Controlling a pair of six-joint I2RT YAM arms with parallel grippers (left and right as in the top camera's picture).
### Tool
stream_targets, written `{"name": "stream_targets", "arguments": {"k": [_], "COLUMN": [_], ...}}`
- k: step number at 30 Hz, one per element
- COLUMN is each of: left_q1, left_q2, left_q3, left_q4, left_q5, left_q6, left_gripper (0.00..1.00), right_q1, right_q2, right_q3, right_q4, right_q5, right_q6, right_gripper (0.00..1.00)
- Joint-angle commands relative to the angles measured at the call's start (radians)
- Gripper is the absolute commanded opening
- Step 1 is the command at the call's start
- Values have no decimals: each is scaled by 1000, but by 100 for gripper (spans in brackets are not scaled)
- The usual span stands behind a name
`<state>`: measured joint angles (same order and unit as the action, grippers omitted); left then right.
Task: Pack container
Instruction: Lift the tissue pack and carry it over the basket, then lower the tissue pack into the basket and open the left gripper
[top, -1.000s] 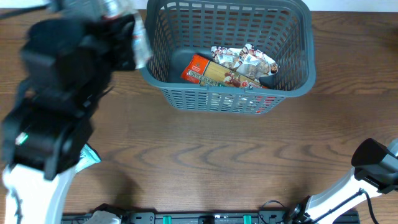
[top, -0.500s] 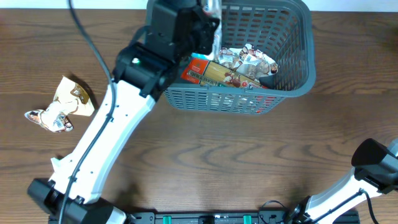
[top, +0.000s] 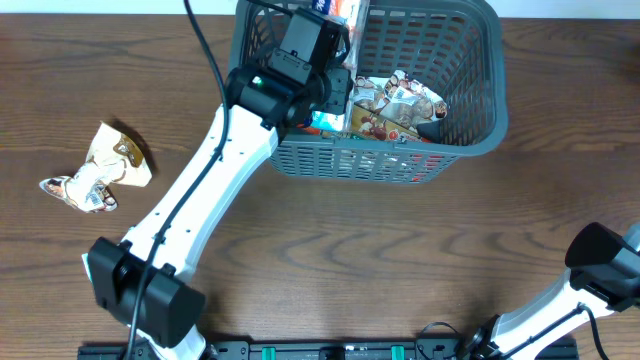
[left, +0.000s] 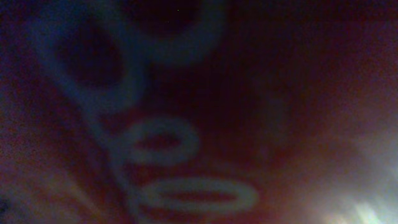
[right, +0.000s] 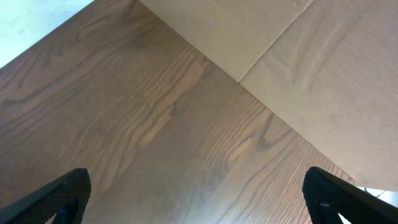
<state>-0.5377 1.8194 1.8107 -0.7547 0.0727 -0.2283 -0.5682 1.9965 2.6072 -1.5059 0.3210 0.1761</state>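
The dark grey-blue lattice container (top: 497, 80) stands at the far middle of the table and holds several snack packets (top: 395, 100). My left gripper (top: 335, 22) hangs over the container's left part, shut on a red and white snack packet (top: 347, 10) that sticks up at the top edge. The left wrist view is filled by that packet's dark red, blurred print (left: 186, 124); the fingers are hidden there. My right gripper (right: 199, 199) is open and empty over bare wood at the near right, with only its arm (top: 605, 265) in the overhead view.
Two loose packets lie on the table at the left: a tan one (top: 122, 152) and a crumpled white one (top: 78, 190). A cardboard sheet (right: 311, 68) lies beyond the table edge in the right wrist view.
My left arm has swung from the left side of the table to over the container with the packet in its grip. The right arm has not moved.
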Motion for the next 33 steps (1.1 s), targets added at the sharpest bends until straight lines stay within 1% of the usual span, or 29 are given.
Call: {"name": "stream_targets", "arguments": {"k": [1,9,12,15,16,18,28,30,33], "left_q1": [8,9,9,9,9,9,10,10,10], "left_q2": [16,71,81,83,83,83,83,83,83], "left_q3": [9,9,9,9,9,9,-10,-10,-10], "left_q4": [6,-23,-24,-24,-23,-24,-30,-37,-37], "left_q5": [2,2,2,-6,-6,-6,-13,-13,-13], "left_q6": [18,34,37,38,40,45,52,52,52], "left_gripper": [6,6,7,17,22,28,29,40,42], "right_q1": [-7,-7,-7,-7,-7,-7,-7,-7,-7], "right_q2": [9,9,9,9,9,9,9,9,9], "right_q3": [-5,-5,-5,-5,-5,-5,-5,-5,-5], "right_q4": [-2,-2,-2,-2,-2,-2,-2,-2,-2], "right_q5": [3,3,3,3,3,3,3,3,3], "right_q6": [10,10,10,10,10,10,10,10,10], "right_gripper": [99,99,99,99,99,99,99,99,99]}}
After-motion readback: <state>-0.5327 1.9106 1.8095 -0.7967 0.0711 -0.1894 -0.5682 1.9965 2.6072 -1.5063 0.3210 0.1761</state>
